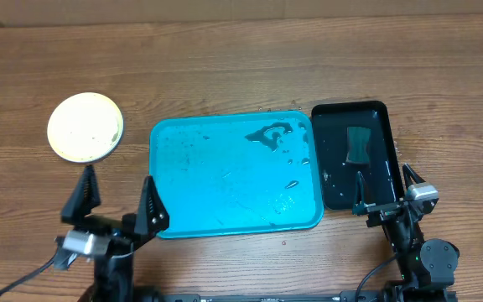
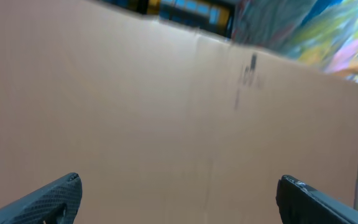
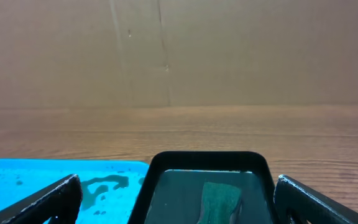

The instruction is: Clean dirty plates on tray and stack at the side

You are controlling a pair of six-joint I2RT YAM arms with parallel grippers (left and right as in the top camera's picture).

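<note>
Overhead: one plate [image 1: 85, 126], one turquoise tray [image 1: 193, 180].

turq. tray [image 1: 193, 172] – blk tray [image 1: 378, 180] – pale-yel. plate [image 1: 85, 127]

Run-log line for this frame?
left gripper: open, empty; right gripper: open, empty; turquoise tray: wet, plate-free; plate: single, left of tray; dark sponge: in black tray

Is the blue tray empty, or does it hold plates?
Empty: the tray shows only wet patches. A plate lies beside it.
</note>
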